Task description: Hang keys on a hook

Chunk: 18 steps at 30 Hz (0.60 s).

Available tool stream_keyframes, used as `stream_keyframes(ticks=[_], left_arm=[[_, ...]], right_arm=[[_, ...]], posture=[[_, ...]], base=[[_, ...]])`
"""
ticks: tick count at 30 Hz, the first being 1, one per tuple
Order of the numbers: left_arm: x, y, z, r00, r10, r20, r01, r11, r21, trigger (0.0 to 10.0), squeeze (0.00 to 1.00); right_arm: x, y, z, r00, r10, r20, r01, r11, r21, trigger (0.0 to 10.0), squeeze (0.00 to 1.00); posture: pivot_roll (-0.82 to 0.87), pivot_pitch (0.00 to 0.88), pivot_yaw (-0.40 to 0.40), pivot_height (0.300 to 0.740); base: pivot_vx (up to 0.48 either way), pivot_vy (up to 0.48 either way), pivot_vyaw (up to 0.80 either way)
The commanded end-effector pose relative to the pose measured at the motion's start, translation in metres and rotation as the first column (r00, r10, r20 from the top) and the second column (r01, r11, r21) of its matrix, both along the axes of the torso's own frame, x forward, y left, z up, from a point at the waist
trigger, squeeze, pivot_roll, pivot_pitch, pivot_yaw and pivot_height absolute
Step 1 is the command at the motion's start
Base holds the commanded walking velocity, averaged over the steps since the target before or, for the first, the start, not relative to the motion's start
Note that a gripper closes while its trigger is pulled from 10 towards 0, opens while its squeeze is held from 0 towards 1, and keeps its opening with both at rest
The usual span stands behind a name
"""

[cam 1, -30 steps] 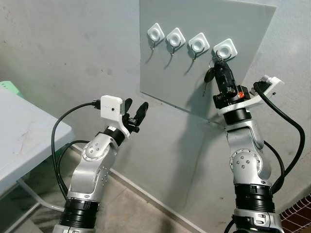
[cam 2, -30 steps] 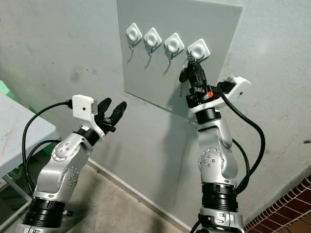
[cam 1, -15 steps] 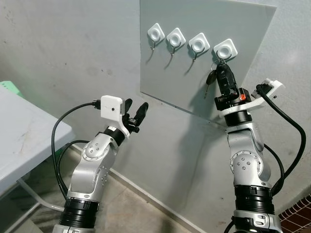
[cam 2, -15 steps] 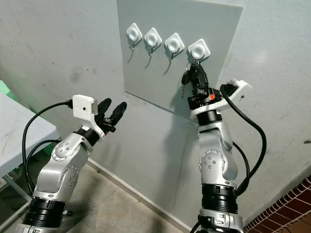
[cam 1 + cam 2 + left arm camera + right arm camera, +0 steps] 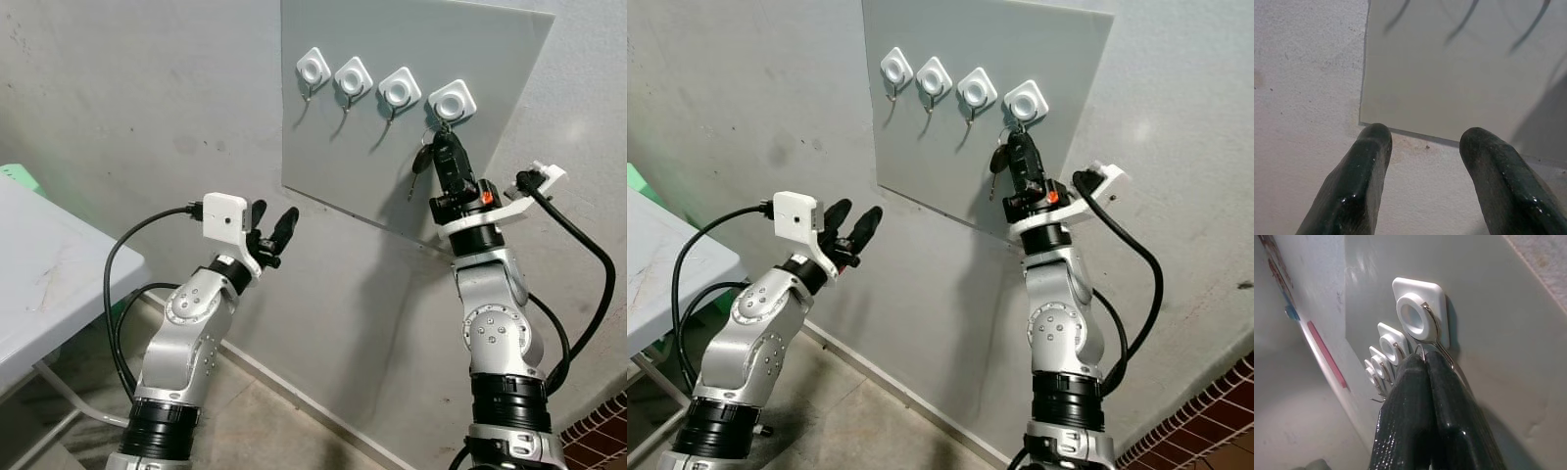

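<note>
Four white square hooks sit in a row on a grey board (image 5: 392, 147) on the wall. My right gripper (image 5: 444, 135) is raised just under the rightmost hook (image 5: 453, 101), shut on the keys. A black-headed key dangles to the left of its fingers. In the right wrist view the shut fingertips (image 5: 1411, 363) touch the wire of that hook (image 5: 1420, 316), with a small metal ring (image 5: 1419, 348) peeking between them. My left gripper (image 5: 274, 213) is open and holds nothing, level with the board's lower left corner (image 5: 1364, 120).
The other three hooks (image 5: 355, 76) are bare. A grey table (image 5: 39, 264) stands at the left, and a cable loops from my left wrist. Red brick (image 5: 602, 431) shows at the bottom right. Concrete floor (image 5: 265, 421) lies below the wall.
My right gripper with the keys has barely moved under the rightmost hook, and the dangling key has swung a little. The left arm has not moved.
</note>
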<state>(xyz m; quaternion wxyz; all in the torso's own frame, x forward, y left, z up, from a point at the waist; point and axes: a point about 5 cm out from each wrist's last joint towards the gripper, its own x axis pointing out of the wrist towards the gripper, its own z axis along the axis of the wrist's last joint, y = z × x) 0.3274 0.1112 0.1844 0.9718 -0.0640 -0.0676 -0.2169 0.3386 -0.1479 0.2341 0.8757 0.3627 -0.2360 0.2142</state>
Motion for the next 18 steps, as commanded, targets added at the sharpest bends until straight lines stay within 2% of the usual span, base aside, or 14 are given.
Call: stream_keyframes(ticks=[1, 11, 13, 18], left_arm=[[-0.0002, 0.0005, 0.0077, 1.000, 0.001, 0.024, -0.001, 1.000, -0.002, 10.0, 0.00], [-0.0007, -0.0008, 0.0077, 1.000, -0.005, 0.023, 0.005, 1.000, -0.004, 10.0, 0.00], [-0.0008, -0.0010, 0.0080, 1.000, -0.005, 0.024, 0.005, 1.000, -0.004, 10.0, 0.00], [-0.0012, -0.0019, 0.0082, 1.000, -0.009, 0.025, 0.009, 1.000, -0.006, 10.0, 0.00]], right_arm=[[0.0019, 0.0002, -0.0095, 0.998, 0.015, -0.064, -0.014, 1.000, 0.021, 10.0, 0.00], [0.0018, 0.0020, -0.0137, 0.996, 0.029, -0.084, -0.026, 0.999, 0.029, 10.0, 0.00], [0.0021, 0.0034, -0.0164, 0.992, 0.051, -0.111, -0.044, 0.997, 0.066, 10.0, 0.00], [0.0024, 0.0037, -0.0185, 0.989, 0.070, -0.131, -0.059, 0.995, 0.085, 10.0, 0.00]], posture=[[0.20, 0.000, -0.011, 0.740], [0.21, 0.000, -0.013, 0.740], [0.21, 0.000, -0.013, 0.740], [0.21, 0.000, -0.017, 0.740]], base=[[0.000, 0.000, 0.00], [0.000, 0.000, 0.00], [0.000, 0.000, 0.00], [0.000, 0.000, 0.00]])
